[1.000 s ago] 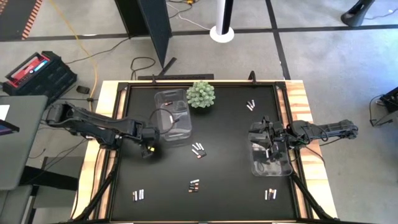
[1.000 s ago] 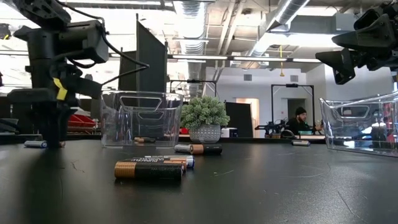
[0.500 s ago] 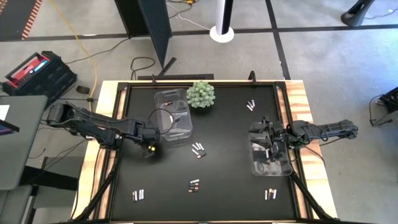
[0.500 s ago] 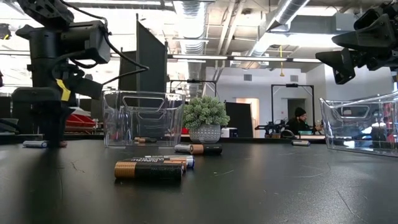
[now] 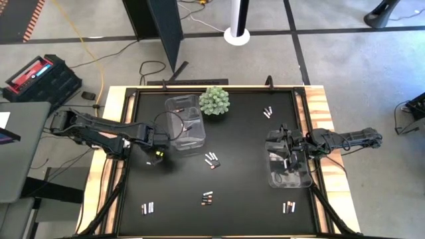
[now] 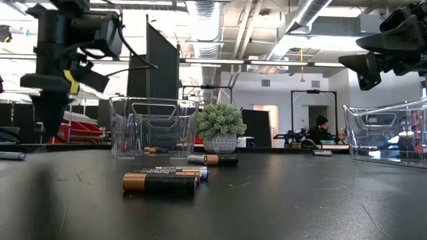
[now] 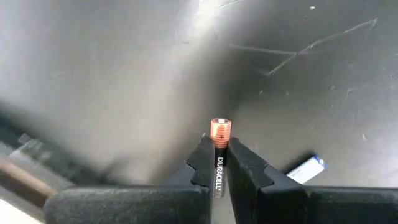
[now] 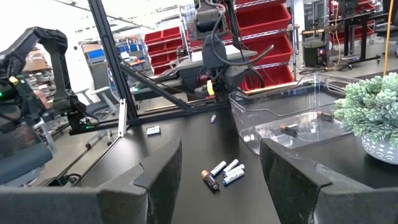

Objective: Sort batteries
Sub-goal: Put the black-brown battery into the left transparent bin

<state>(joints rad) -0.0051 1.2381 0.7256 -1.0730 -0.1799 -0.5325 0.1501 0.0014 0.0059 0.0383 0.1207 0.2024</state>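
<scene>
Two clear bins (image 5: 185,124), one plant (image 5: 214,101)

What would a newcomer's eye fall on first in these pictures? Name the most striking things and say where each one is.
Most striking is the left hand shut on a black, copper-tipped battery, raised above the black table beside the clear bin at the back left. Next comes the green spiky plant at the back edge. The right hand hangs open over the other clear bin on the right.

Legible only: "DURACELL" in white lettering down the small black, copper-tipped cylindrical battery (image 7: 219,155), clamped upright between the two dark fingers of the left tool (image 7: 217,163). No other text readable.
</scene>
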